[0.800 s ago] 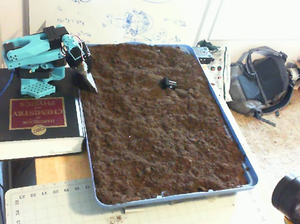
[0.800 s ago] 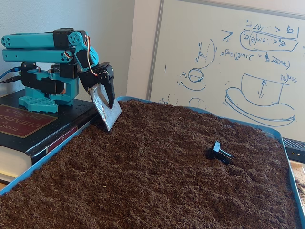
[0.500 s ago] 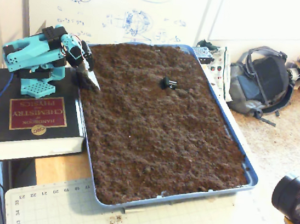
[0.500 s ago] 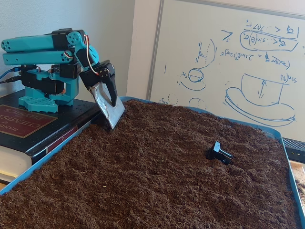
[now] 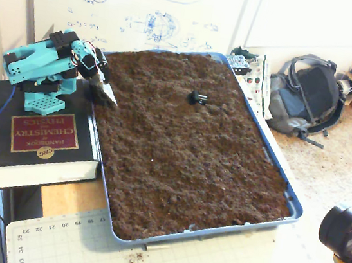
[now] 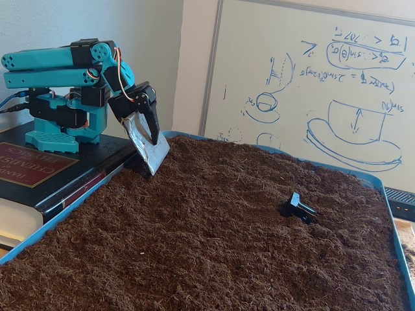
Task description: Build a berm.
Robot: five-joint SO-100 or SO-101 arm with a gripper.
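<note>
Dark brown crumbly soil [image 5: 185, 159] fills the blue tray [image 5: 276, 159] and lies roughly level in both fixed views; no berm shows on it. My teal arm stands on a thick book at the tray's left side. Its gripper [image 5: 108, 96] carries a flat metal blade that points down at the soil's left edge [image 6: 154, 157]. The black finger lies against the blade, so the gripper looks shut with nothing in it. The blade tip is at or just above the soil surface [image 6: 214, 240].
A small black object [image 5: 198, 97] sits in the soil toward the far side [image 6: 298, 207]. The book [image 5: 42, 136] runs along the tray's left rim [image 6: 65, 216]. A whiteboard stands behind, a backpack [image 5: 307, 94] lies on the floor at right, and a cutting mat [image 5: 146, 257] is in front.
The arm rose slightly and the blade shifted a little out over the soil edge 0.8 s ago. Since 0.5 s ago nothing has visibly moved.
</note>
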